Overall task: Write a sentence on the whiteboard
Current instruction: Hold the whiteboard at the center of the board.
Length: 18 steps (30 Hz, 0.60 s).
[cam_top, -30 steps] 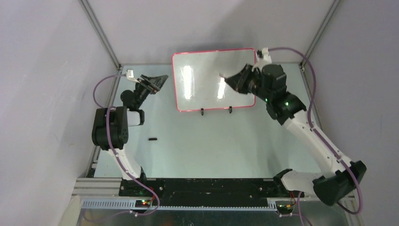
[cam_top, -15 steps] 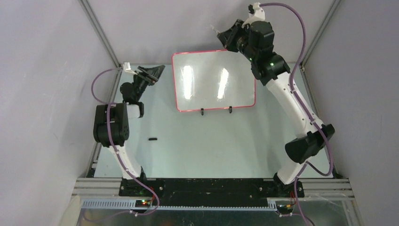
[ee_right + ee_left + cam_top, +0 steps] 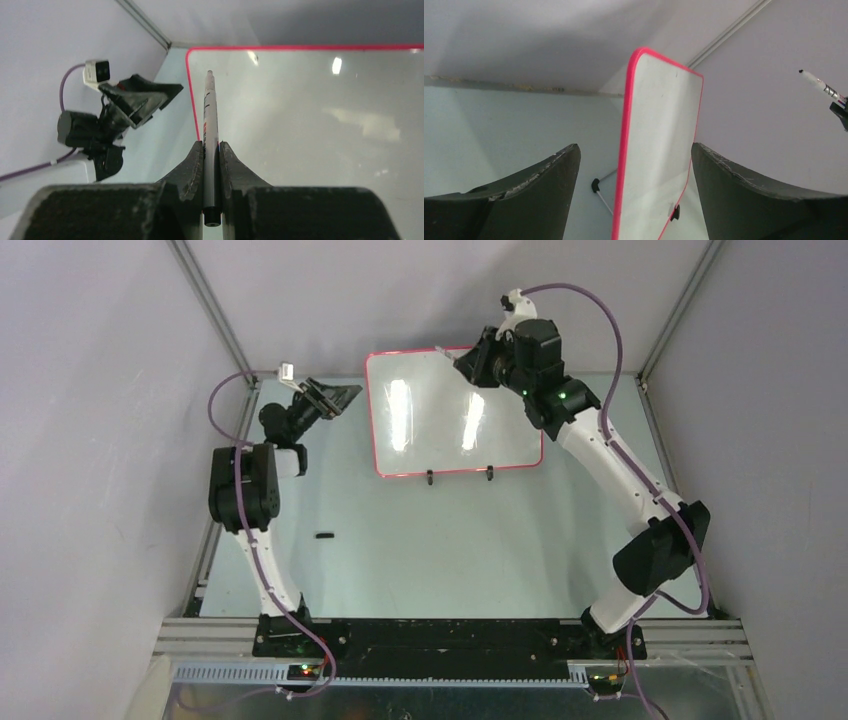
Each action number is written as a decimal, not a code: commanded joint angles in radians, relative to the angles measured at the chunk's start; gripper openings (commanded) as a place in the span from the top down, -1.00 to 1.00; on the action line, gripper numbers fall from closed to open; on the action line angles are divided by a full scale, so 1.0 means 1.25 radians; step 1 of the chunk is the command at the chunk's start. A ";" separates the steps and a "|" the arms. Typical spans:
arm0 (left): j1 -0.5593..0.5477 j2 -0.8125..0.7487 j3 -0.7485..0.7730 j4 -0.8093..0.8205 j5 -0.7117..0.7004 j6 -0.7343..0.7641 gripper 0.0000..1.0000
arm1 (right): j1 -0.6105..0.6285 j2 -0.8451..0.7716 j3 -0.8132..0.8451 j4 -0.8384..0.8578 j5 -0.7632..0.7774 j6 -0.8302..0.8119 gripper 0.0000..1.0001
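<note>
Whiteboard [image 3: 455, 410]: likely light, glossy, tippy; brace its rim. Your right gripper [image 3: 211, 146] clamps the marker [image 3: 209, 120]; left gripper [image 3: 634, 147] gapes empty.

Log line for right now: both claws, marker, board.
left claw: open, empty | right claw: shut on marker, tip off whiteboard | whiteboard: standing, no writing visible

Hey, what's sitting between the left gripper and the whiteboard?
Nothing. Only bare table lies between the left gripper and the whiteboard, as the top view shows.
</note>
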 commanded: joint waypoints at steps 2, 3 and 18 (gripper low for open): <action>-0.024 0.046 0.054 0.026 0.053 -0.025 -0.73 | 0.004 -0.068 -0.082 0.079 -0.052 -0.029 1.00; -0.031 0.052 0.065 0.012 0.053 -0.011 -0.71 | 0.005 -0.071 -0.088 0.081 -0.054 -0.037 1.00; -0.076 0.148 0.169 0.052 0.108 -0.088 0.09 | -0.014 -0.107 -0.159 0.098 -0.090 -0.055 1.00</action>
